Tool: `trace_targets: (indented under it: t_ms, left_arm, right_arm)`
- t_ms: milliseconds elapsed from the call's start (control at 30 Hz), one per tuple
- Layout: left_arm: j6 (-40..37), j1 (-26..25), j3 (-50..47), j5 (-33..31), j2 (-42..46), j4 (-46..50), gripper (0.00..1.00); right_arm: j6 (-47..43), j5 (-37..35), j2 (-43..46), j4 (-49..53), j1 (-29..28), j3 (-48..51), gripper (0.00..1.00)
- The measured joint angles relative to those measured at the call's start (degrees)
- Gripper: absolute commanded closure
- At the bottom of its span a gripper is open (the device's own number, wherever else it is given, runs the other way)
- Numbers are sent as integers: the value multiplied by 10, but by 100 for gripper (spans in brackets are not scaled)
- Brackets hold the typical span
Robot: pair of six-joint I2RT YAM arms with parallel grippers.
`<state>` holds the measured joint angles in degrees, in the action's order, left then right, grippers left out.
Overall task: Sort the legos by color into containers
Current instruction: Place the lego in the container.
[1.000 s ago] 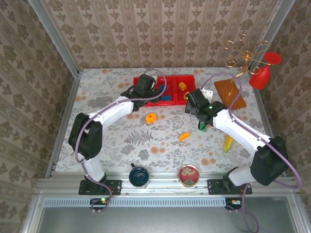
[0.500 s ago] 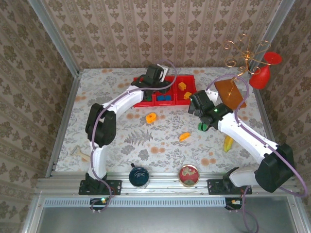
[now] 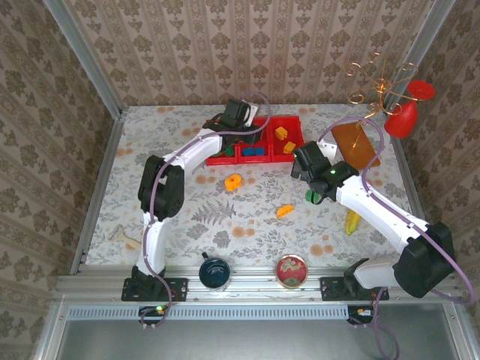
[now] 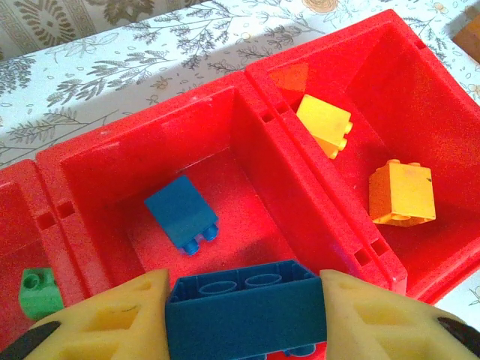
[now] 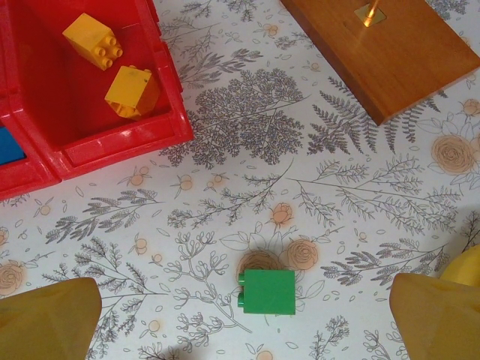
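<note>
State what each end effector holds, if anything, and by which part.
The left end effector clamps a blue brick by its two opposite ends. The right end effector holds nothing, open above a green brick.

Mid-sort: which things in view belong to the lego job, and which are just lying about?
Job: red tray, blue brick in left gripper, green brick.
Lying about: blue cup, round tin, wooden board, yellow banana-like object, red goblet, orange ring, orange piece.
</note>
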<state>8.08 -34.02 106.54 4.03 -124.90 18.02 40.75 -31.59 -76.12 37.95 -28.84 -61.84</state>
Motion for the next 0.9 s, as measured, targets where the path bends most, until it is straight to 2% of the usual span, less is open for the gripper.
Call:
trace_targets:
  t_ms: [167, 367, 500, 733, 900]
  left_arm:
    - [-2, 0, 25, 6, -10, 1, 59]
    - [-5, 3, 37, 9, -14, 7, 40]
    - [-7, 3, 37, 10, -14, 15, 32]
    - [-6, 3, 30, 9, -8, 18, 25]
    - [-1, 3, -10, 5, 38, 24, 19]
  right_arm:
    - [0, 0, 0, 0, 1, 0, 0]
    - [0, 0, 0, 0, 1, 0, 0]
    - [0, 0, 0, 0, 1, 0, 0]
    - [0, 3, 1, 0, 1, 5, 0]
    - [6, 16, 10, 0, 1, 14, 0]
